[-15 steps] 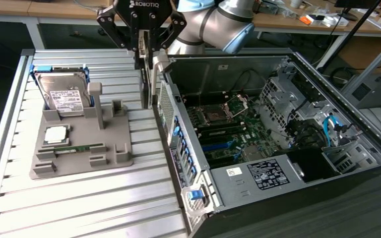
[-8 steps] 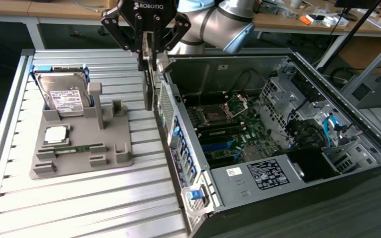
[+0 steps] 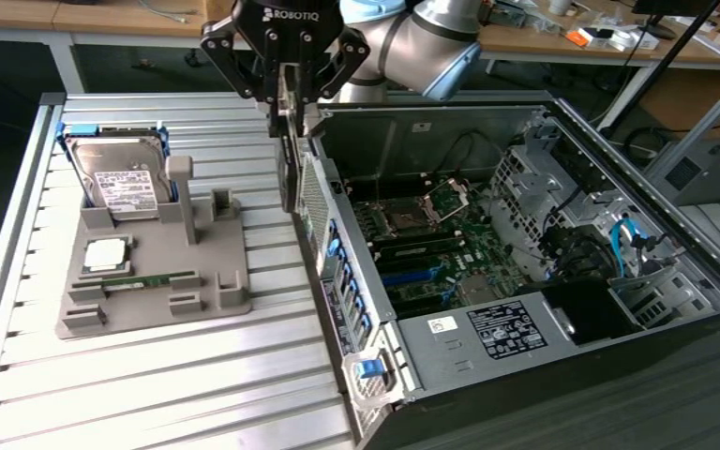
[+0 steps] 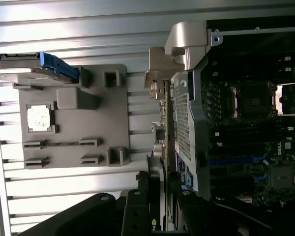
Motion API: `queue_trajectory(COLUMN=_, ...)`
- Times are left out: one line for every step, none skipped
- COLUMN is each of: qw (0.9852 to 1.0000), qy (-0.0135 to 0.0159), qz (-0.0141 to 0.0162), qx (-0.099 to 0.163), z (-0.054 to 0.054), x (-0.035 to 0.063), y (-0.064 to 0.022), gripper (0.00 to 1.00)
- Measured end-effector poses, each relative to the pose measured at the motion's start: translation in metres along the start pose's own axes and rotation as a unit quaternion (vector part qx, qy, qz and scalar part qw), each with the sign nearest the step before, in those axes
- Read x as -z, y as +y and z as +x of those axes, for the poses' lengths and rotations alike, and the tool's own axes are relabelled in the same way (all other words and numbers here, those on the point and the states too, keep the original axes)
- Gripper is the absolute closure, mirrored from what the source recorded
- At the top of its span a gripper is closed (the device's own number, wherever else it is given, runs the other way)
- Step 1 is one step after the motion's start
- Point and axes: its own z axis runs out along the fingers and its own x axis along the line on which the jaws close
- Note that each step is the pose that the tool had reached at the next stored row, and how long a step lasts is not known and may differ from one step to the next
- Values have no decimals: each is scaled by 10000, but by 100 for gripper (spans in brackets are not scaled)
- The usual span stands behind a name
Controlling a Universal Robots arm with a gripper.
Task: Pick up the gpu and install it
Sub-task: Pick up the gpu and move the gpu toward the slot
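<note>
The gpu (image 3: 290, 159) hangs on edge, long side pointing down, with my gripper (image 3: 288, 92) shut on its upper end. It hovers just outside the far-left corner of the open computer case (image 3: 373, 375), between the case's perforated rear wall and the grey holder. In the wrist view the gpu (image 4: 160, 123) runs edge-on away from my gripper (image 4: 160, 216), alongside that rear wall (image 4: 183, 123). The motherboard (image 3: 423, 244) with its blue and black slots lies open inside the case.
A grey holder (image 3: 217, 305) on the slatted table (image 3: 147, 394) carries a hard drive (image 3: 123, 178), a silver processor (image 3: 105, 253) and a green memory stick (image 3: 135, 279). Cables and a drive cage (image 3: 585, 225) fill the case's far side.
</note>
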Motion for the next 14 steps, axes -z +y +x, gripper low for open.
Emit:
queue_trajectory(qw=10000, qy=0, qz=1, qx=0, z=-6, x=0, y=-3, gripper=73)
queue_trajectory(qw=10000, qy=0, qz=2, qx=0, z=-11, x=0, y=-6, gripper=73)
queue_trajectory(qw=10000, qy=-1, qz=5, qx=0, z=-19, x=-1, y=-10, gripper=73)
queue_trajectory(qw=10000, qy=-1, qz=7, qx=0, z=-23, x=-1, y=-12, gripper=73)
queue_trajectory(qw=10000, qy=-1, qz=9, qx=0, z=-28, x=-1, y=-13, gripper=73)
queue_trajectory(qw=10000, qy=-1, qz=12, qx=0, z=-34, x=-1, y=-13, gripper=73)
queue_trajectory(qw=10000, qy=-1, qz=14, qx=1, z=-38, x=-1, y=-14, gripper=73)
queue_trajectory(qw=10000, qy=-1, qz=16, qx=0, z=-41, x=-1, y=-16, gripper=73)
queue_trajectory(qw=10000, qy=-2, qz=17, qx=1, z=-44, x=-1, y=-17, gripper=73)
queue_trajectory(qw=10000, qy=-2, qz=18, qx=0, z=-47, x=-2, y=-17, gripper=73)
queue_trajectory(qw=10000, qy=-1, qz=20, qx=1, z=-51, x=-1, y=-18, gripper=73)
queue_trajectory(qw=10000, qy=-2, qz=21, qx=1, z=-54, x=-2, y=-19, gripper=73)
queue_trajectory(qw=10000, qy=-2, qz=21, qx=1, z=-57, x=-2, y=-21, gripper=73)
queue_trajectory(qw=10000, qy=-2, qz=22, qx=1, z=-61, x=-2, y=-21, gripper=73)
